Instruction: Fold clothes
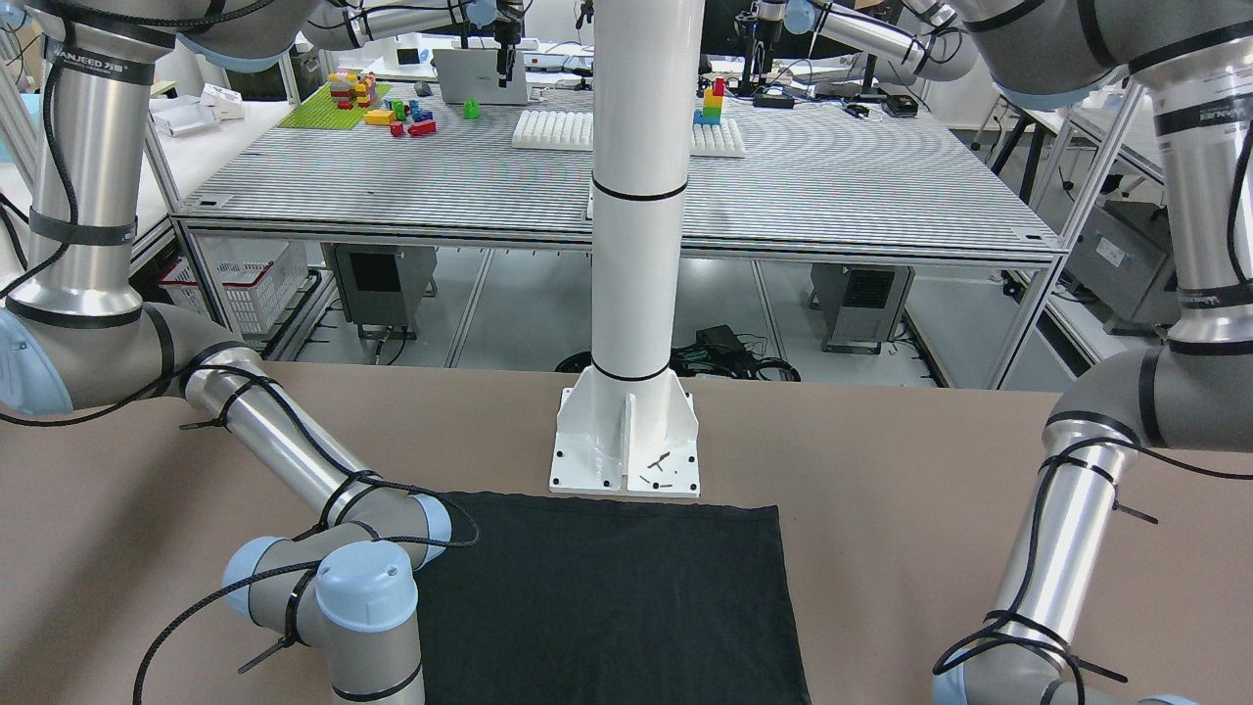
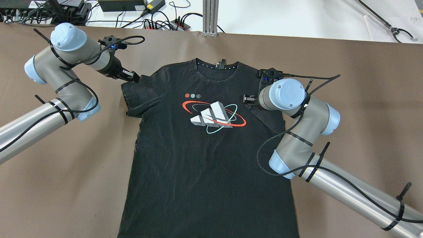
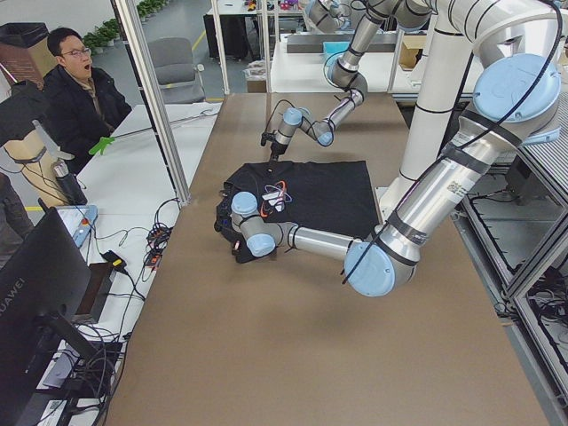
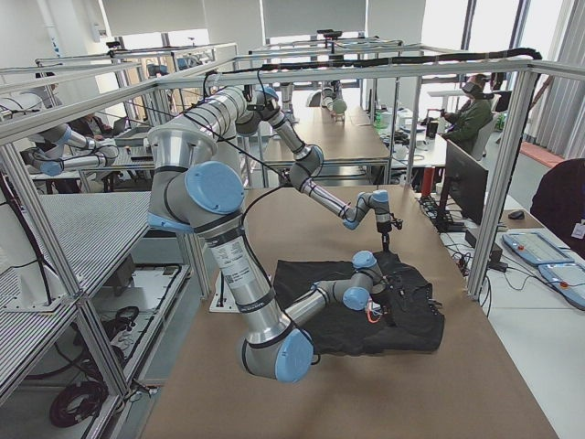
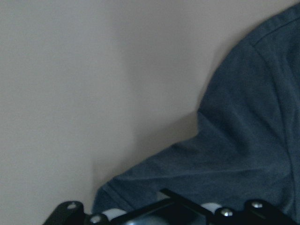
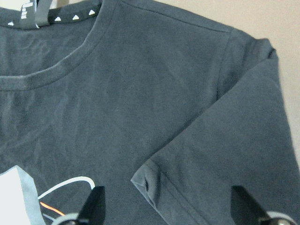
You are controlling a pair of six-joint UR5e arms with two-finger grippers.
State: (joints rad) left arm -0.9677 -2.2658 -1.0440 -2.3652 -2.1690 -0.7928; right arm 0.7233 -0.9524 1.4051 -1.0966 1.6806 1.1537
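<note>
A wide brown table bears a black short-sleeved cotton T-shirt, spread flat with its front up. The collar lies far from the robot, and the hem is just beside the white post's square base plate. The right gripper hangs over the sleeve on the robot's right, which lies folded in over the body. Its fingers are spread wide and hold nothing. The left gripper is at the other sleeve's shoulder edge; it is shut, but I cannot tell its hold. A red, white and teal print marks the chest.

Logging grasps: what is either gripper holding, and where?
Right gripper is open, holding nothing. Left gripper meets the T-shirt at its sleeve; hold cannot be told.
</note>
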